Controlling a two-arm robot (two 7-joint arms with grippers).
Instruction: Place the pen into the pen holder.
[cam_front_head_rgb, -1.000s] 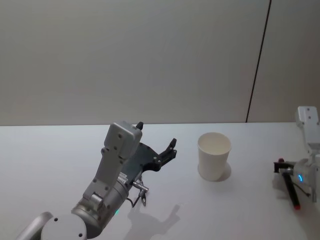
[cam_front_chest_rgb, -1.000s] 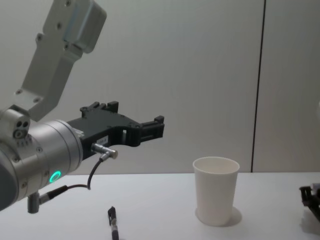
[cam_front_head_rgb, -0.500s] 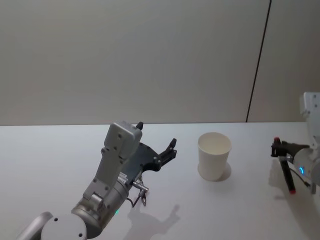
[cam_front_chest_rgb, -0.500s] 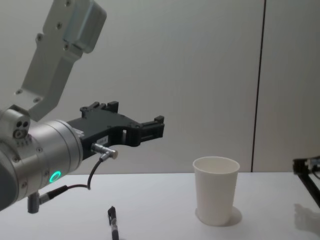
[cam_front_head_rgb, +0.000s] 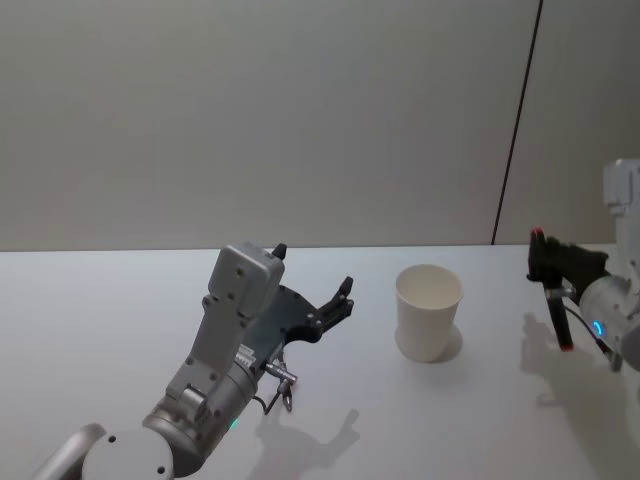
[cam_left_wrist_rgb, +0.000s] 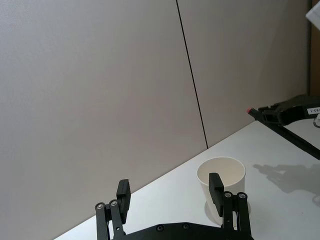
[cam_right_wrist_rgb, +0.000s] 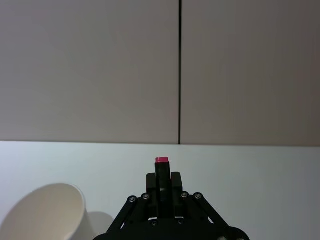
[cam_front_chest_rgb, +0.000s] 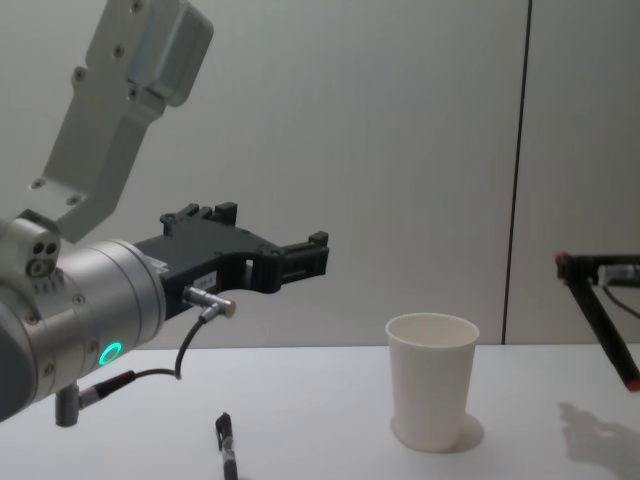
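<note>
Right of pen holder (cam_front_head_rgb: 428, 312), right jaws hold pen (cam_front_head_rgb: 560, 318) steeply slanted.

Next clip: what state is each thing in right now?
Cup: upright on the table, looks empty.
Pen: held tilted in the air, to the right of the cup.
Right gripper: shut on the pen.
Left gripper: open, empty, in the air to the left of the cup.
Small dark object: lying on the table.
</note>
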